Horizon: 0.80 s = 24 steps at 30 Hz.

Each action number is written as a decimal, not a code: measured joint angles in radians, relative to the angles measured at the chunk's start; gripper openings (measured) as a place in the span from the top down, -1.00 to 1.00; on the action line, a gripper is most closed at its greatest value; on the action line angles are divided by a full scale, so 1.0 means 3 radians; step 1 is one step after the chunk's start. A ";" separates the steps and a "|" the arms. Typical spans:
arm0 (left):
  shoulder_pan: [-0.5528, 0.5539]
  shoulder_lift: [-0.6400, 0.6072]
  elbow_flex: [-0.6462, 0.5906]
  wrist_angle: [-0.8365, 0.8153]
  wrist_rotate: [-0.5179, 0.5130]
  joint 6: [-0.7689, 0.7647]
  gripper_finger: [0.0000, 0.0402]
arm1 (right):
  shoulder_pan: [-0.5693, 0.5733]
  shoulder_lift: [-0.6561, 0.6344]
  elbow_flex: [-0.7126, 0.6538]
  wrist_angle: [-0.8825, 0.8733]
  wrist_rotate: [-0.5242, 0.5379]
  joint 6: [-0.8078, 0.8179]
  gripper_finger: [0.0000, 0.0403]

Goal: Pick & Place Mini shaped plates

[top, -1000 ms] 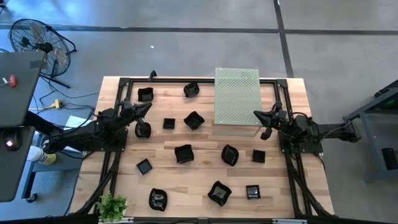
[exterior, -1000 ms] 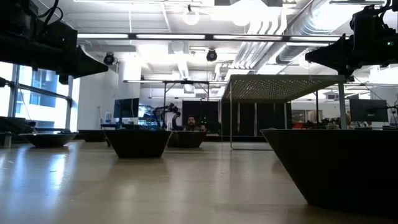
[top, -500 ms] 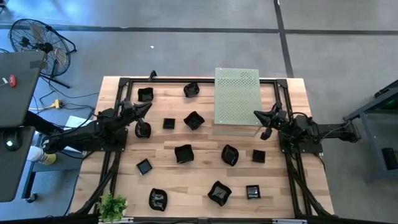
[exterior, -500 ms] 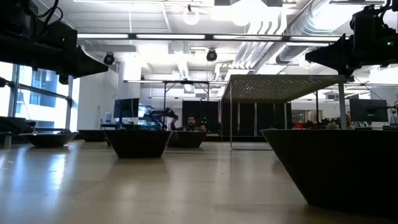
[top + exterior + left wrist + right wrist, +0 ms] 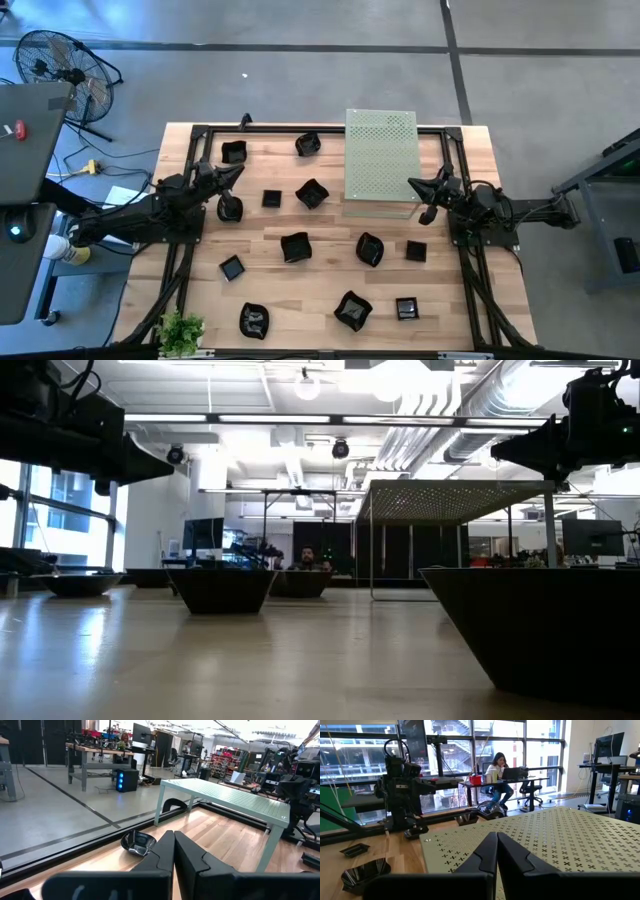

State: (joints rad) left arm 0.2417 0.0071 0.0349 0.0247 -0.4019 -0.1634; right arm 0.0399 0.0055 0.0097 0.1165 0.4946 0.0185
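Several mini shaped plates, small glossy black dishes, lie scattered on the wooden table, among them a wavy one point(image 5: 312, 193), a square one point(image 5: 232, 268) and one near the front point(image 5: 352, 310). My left gripper point(image 5: 238, 172) hovers shut above the table's left side, pointing level toward the right, and holds nothing. One plate point(image 5: 230, 209) lies just near of it, and another plate point(image 5: 138, 842) shows beyond its fingers in the left wrist view. My right gripper point(image 5: 412, 183) hovers shut at the right, pointing left, its tip point(image 5: 496, 836) over the pale green board's edge.
The pale green perforated board point(image 5: 381, 160) stands on thin legs at the far right of the table. A black frame point(image 5: 200, 130) rims the table. A small plant point(image 5: 181, 332) sits at the near left corner. A person point(image 5: 498, 770) sits at a desk beyond the table.
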 joint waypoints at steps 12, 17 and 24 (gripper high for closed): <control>0.0000 0.0000 -0.0008 0.0203 -0.0080 0.0002 1.00 | 0.0000 0.0000 0.0000 0.0033 -0.0001 0.0000 0.98; 0.0000 -0.0001 -0.0005 0.0335 -0.0071 0.0000 1.00 | 0.0000 0.0000 -0.0001 0.0106 0.0017 0.0144 0.98; 0.0000 0.0001 0.0001 0.0648 -0.0064 -0.0110 1.00 | -0.0001 0.0000 0.0000 0.0896 0.0063 0.0454 0.99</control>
State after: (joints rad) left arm 0.2417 0.0074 0.0353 0.2191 -0.4210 -0.1963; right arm 0.0395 0.0055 0.0097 0.3854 0.5135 0.1547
